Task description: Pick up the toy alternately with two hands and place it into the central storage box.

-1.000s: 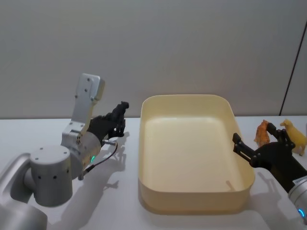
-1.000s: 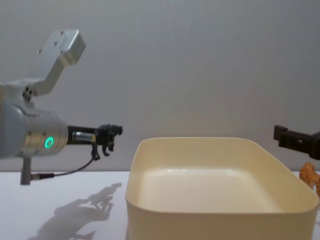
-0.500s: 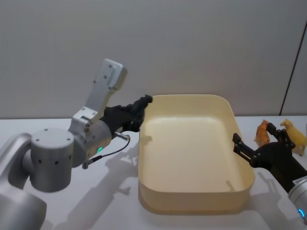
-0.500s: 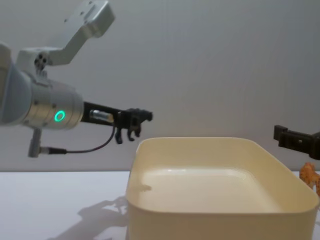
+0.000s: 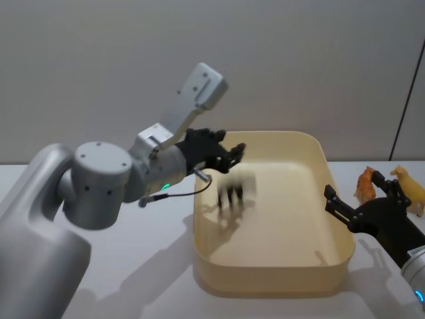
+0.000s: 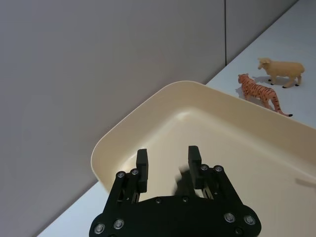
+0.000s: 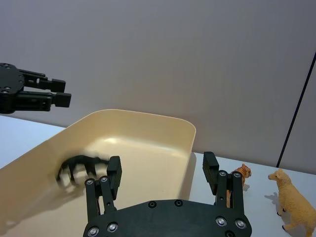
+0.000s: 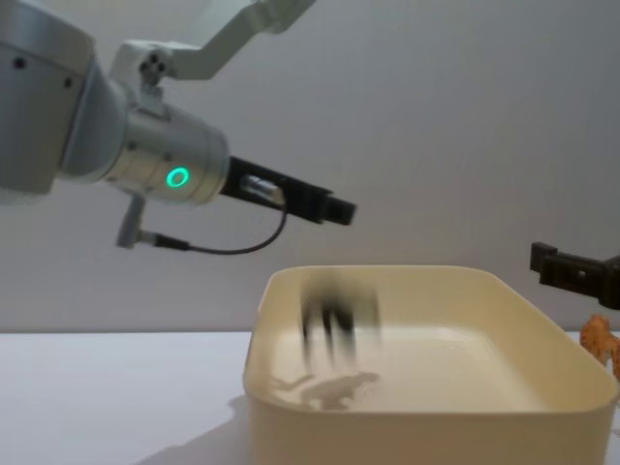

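Plain grey wall backs a white worktop. From the left, the thick silver arm with the green ring light reaches out over the near-left part of the tub, and its black long-fingered left hand hangs there with jaws spread and nothing between them. Just below, free of the jaws, the small dark toy animal shows as a smear in the air inside the walls of the large cream-yellow plastic tub, apparently dropping toward its floor.

Right of the tub, the black right hand waits raised above the worktop, jaws wide apart and empty. Beyond it an orange striped toy tiger and a cream toy sheep stand on the worktop, near each other.

These figures look like hard moulded plastic: light, stiff, smooth-skinned, with thin legs. They should tip or skid easily if nudged. The safest hold is probably across the flanks at mid-body, with the jaws squared to the trunk, not on legs, tail or head.
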Tool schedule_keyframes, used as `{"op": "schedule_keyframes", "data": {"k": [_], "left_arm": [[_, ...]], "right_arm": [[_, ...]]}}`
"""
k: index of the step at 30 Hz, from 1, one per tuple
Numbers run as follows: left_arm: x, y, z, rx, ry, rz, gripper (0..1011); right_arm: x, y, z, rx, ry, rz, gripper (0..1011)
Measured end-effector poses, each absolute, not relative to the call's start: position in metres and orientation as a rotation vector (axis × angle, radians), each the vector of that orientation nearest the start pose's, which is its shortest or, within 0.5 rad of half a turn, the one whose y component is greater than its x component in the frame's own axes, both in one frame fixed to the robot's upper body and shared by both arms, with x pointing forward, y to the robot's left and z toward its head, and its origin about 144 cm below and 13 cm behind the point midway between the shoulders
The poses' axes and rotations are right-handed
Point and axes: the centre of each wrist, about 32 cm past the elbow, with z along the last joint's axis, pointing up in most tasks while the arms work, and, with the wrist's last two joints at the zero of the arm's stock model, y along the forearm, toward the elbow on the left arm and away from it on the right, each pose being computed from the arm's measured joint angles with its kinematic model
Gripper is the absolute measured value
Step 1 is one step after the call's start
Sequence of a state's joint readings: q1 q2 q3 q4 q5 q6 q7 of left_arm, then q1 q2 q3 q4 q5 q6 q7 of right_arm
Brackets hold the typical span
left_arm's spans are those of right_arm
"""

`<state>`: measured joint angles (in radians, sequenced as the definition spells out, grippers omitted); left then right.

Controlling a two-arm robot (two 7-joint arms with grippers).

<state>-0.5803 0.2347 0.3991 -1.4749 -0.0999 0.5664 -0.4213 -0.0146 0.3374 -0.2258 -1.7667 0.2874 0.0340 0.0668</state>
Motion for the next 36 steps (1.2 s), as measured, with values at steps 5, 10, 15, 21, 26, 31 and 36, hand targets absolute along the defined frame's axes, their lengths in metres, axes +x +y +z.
{"op": "schedule_keyframes", "data": {"k": [5, 10, 15, 21, 26, 31, 36], "left_arm": [[0.584, 0.174, 1.316, 0.394, -0.096, 0.849, 612], [0.588, 0.169, 1.320, 0.408, -0.115, 0.818, 751], [0.592, 0.166, 1.324, 0.420, -0.130, 0.795, 916], [0.594, 0.163, 1.327, 0.429, -0.140, 0.778, 1001], [0.596, 0.161, 1.329, 0.434, -0.147, 0.768, 1001], [0.596, 0.160, 1.329, 0.436, -0.150, 0.763, 1001], [0.597, 0.160, 1.330, 0.439, -0.153, 0.757, 1001]], "right_arm": [[0.443, -0.237, 1.189, 0.026, -0.075, -1.230, 1001], [0.443, -0.237, 1.189, 0.026, -0.075, -1.230, 1001], [0.443, -0.237, 1.189, 0.026, -0.075, -1.229, 1001], [0.444, -0.238, 1.189, 0.027, -0.077, -1.231, 1001], [0.445, -0.244, 1.191, 0.021, -0.088, -1.254, 1001], [0.444, -0.252, 1.192, 0.012, -0.095, -1.280, 1001], [0.438, -0.273, 1.194, -0.035, -0.100, -1.358, 1001]]}}
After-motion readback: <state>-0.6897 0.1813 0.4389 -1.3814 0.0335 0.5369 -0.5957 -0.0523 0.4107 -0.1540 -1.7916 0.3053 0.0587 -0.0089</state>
